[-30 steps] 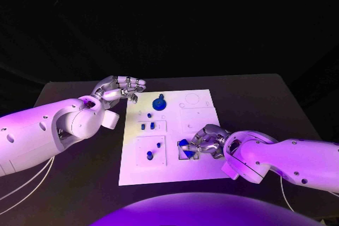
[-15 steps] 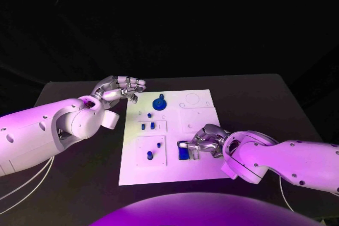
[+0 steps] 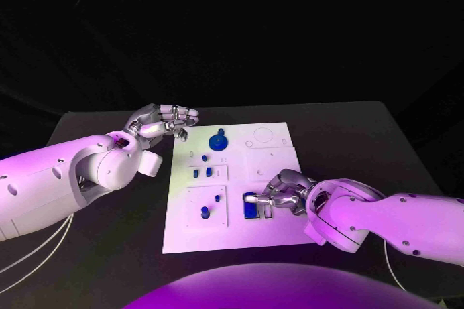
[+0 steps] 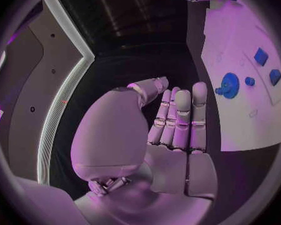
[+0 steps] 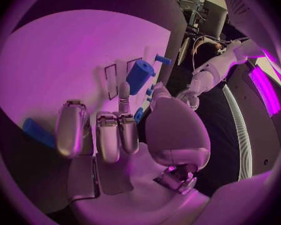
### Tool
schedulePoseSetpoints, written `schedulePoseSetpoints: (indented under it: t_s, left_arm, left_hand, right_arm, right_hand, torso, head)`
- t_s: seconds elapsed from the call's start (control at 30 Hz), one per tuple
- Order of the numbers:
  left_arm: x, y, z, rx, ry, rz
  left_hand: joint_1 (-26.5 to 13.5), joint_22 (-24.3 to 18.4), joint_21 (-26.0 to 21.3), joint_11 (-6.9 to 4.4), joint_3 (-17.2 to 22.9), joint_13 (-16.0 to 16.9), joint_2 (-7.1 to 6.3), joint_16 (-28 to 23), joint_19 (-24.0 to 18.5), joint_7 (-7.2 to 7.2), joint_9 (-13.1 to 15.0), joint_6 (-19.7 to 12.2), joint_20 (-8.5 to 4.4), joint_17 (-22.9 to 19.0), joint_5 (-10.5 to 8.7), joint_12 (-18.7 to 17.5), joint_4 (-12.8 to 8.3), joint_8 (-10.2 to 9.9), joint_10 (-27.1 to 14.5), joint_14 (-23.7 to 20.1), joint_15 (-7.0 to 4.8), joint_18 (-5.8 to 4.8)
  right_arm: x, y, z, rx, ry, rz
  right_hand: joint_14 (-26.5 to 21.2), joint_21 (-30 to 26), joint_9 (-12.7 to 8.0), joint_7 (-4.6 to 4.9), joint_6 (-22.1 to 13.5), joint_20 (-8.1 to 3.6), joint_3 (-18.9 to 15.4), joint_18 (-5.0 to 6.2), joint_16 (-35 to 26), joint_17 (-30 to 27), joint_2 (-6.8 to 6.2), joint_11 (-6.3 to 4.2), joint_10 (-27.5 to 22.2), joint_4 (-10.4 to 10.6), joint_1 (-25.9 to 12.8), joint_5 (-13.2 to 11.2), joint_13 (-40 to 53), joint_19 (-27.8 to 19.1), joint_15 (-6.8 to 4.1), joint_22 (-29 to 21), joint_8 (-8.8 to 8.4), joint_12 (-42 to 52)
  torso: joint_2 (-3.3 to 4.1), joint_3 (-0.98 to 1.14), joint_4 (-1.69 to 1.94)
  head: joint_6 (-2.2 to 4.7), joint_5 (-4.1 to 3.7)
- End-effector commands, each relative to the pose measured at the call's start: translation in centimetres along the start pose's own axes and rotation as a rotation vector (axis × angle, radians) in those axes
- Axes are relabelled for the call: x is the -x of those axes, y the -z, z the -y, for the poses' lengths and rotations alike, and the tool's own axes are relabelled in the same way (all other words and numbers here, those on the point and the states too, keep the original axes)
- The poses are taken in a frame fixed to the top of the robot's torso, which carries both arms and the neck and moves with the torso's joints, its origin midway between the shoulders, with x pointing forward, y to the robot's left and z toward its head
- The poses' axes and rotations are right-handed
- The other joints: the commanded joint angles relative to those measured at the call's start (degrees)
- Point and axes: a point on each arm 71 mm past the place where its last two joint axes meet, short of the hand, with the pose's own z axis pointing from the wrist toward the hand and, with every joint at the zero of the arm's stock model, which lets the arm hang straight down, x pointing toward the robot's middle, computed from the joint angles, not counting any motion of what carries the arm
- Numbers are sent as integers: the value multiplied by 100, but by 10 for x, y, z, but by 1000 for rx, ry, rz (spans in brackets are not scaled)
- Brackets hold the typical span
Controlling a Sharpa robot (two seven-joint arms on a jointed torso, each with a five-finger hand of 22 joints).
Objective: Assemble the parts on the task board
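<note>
The white task board (image 3: 232,235) lies mid-table. My right hand (image 3: 280,194) hovers over its near right part, fingers stretched out, one fingertip above a blue block (image 3: 253,208) that sits in a square recess. In the right wrist view the same blue block (image 5: 139,76) stands just past the fingertips (image 5: 123,92), and nothing is gripped. My left hand (image 3: 162,121) hovers off the board's far left corner, fingers straight, holding nothing. A blue gear (image 3: 218,143) sits at the board's far end, and small blue parts (image 3: 201,172) lie in the left column.
Two more blue pieces (image 3: 206,212) sit in the near left recess. The left wrist view shows the gear (image 4: 229,83) and two square parts (image 4: 261,56). Another blue piece (image 5: 37,132) lies beside my right hand. Bare black table (image 3: 367,141) surrounds the board.
The blue block, tilted between my right hand's fingers a second ago, has gone down and now sits flat in its recess. My left hand has stayed still.
</note>
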Motion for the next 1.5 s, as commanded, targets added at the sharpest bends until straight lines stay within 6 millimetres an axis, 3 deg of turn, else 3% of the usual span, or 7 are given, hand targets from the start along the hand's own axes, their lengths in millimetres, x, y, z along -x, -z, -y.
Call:
schedulePoseSetpoints:
  t_s: [0.03, 0.2, 0.33, 0.8, 0.97, 1.17, 1.5]
  left_arm:
    - [-2, 0, 1, -6, 5, -12]
    - [-1, 0, 1, -5, 4, -9]
    - [-1, 0, 1, -5, 3, -8]
    - [-1, 0, 1, -3, 4, -12]
    - [-2, -1, 0, -2, 4, -13]
    - [-1, -1, 0, -1, 3, -11]
    - [0, 0, 0, 2, 2, -8]
  left_hand:
    - [-49, -5, -32, -11, -17, -8, 11, 31, 0, -14, -9, -35, 24, -4, 21, 23, 14, 34, -44, -55, 0, 86]
    - [-49, -5, -32, -11, -17, -8, 11, 31, 0, -14, -9, -35, 24, -4, 21, 23, 14, 34, -44, -55, 0, 86]
    - [-49, -5, -32, -11, -17, -8, 11, 31, 0, -14, -9, -35, 24, -4, 21, 23, 14, 34, -44, -55, 0, 86]
    - [-52, -10, -40, -11, -14, -9, 14, 30, -9, -15, -10, -39, 26, -23, 23, 31, 14, 42, -58, -75, 2, 86]
    - [-53, -11, -42, -11, -13, -9, 16, 33, -11, -16, -10, -39, 27, -11, 23, 35, 14, 46, -62, -73, 2, 87]
    - [-53, -11, -42, -11, -13, -9, 16, 33, -11, -16, -10, -39, 27, -11, 23, 35, 14, 46, -62, -73, 2, 87]
    - [-59, -13, -45, -10, -13, -9, 18, 36, -13, -13, -11, -45, 28, -15, 22, 40, 16, 49, -67, -77, 3, 87]
  right_arm:
    - [-2, 2, -1, 36, 37, -28]
    - [-2, 7, 0, 64, 60, -64]
    - [-4, 10, -1, 81, 70, -86]
    - [-4, 6, 0, 75, 79, -95]
    - [0, 4, 5, 54, 78, -86]
    - [7, 4, 13, 42, 102, -64]
    - [9, 7, 16, 56, 125, -70]
  right_hand:
    - [569, -7, 16, -8, -50, -41, -39, -108, 15, 1366, 112, -42, 600, -8, 45, 26, 1493, 95, -33, 909, -16, 1]
    - [573, 17, 52, -21, -44, -49, 20, -114, 20, 1387, 120, -53, 605, -45, 724, 18, 1503, 109, -41, 935, -16, 18]
    - [577, 36, 67, -43, 9, -60, 232, -119, 26, 1409, 15, -71, 608, -29, 1042, 32, 1508, 119, -55, 952, -1, 27]
    - [587, 92, 96, -67, 83, -69, 317, -129, 39, 1457, 4, -91, 608, -20, 1101, 30, 1508, 137, -68, 975, 46, 27]
    - [590, 104, 122, -80, 98, -79, 379, -132, 43, 1473, 101, -103, 608, -16, 1077, 25, 1508, 143, -79, 984, 69, 27]
    - [598, 146, 143, -91, 103, -86, 421, -140, 53, 1507, 181, -112, 608, -25, 1081, 21, 1508, 157, -87, 1001, 86, 27]
    - [596, 143, 155, -89, 87, -89, 401, -140, 51, 1500, 132, -111, 608, -32, 1081, 9, 1508, 156, -89, 1002, 87, 27]
  torso:
    - [2, 2, 0]
    - [7, 2, -4]
    - [5, 7, -5]
    - [7, -4, 4]
    - [1, -9, 12]
    - [-6, -6, 1]
    - [1, 3, -6]
  head:
    - [0, 3]
    - [0, 3]
    - [0, 13]
    - [0, 17]
    - [0, 21]
    - [0, 36]
    - [0, 40]
